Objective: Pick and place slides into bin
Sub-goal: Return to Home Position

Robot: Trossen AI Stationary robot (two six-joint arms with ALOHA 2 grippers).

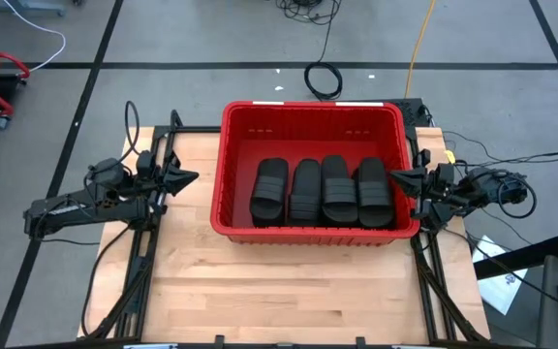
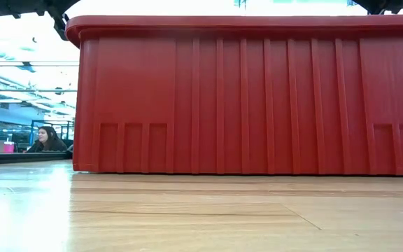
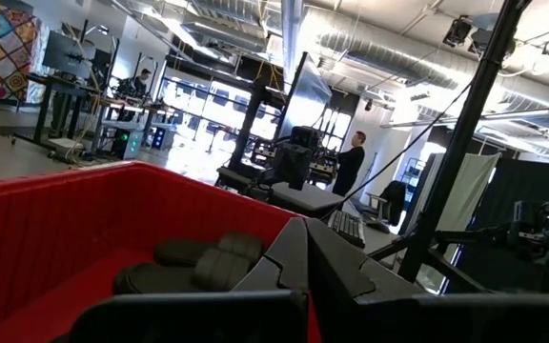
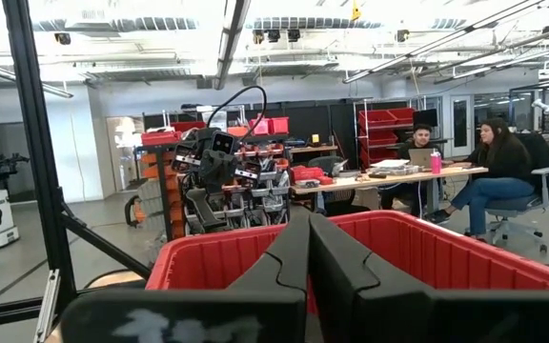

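1. Seen from above, the red bin (image 1: 313,109) is sitting at the 12 o'clock side of the wooden bench (image 1: 289,291), with its long sides running from 9 o'clock to 3 o'clock.
2. The black slides (image 1: 305,191) are lying inside the bin, toward its 6 o'clock wall. Four are showing side by side, each running lengthwise from 12 to 6 o'clock. Whether more are lying under them cannot be told.
3. The left arm is stretching high over the bench's 9 o'clock edge and pointing toward 3 o'clock. The left pincer (image 1: 192,177) is hovering near the bin's 9 o'clock wall, with bare wood between the two.
4. In the left wrist view, the left pincer (image 3: 305,229) is showing its two dark fingers pressed together, gripping nothing. Beyond them the bin (image 3: 46,229) and the slides (image 3: 198,262) are showing.
5. The right arm is reaching in from the bench's 3 o'clock edge and pointing toward 9 o'clock. The right pincer (image 1: 395,177) is hanging just beside the bin's 3 o'clock rim.
6. In the right wrist view, the right pincer (image 4: 309,224) is likewise fully closed and empty, looking over the bin (image 4: 446,257).
7. At bench height, the bin's ribbed wall (image 2: 257,105) is filling most of the view, and a person (image 2: 46,138) is sitting far off in the room behind.
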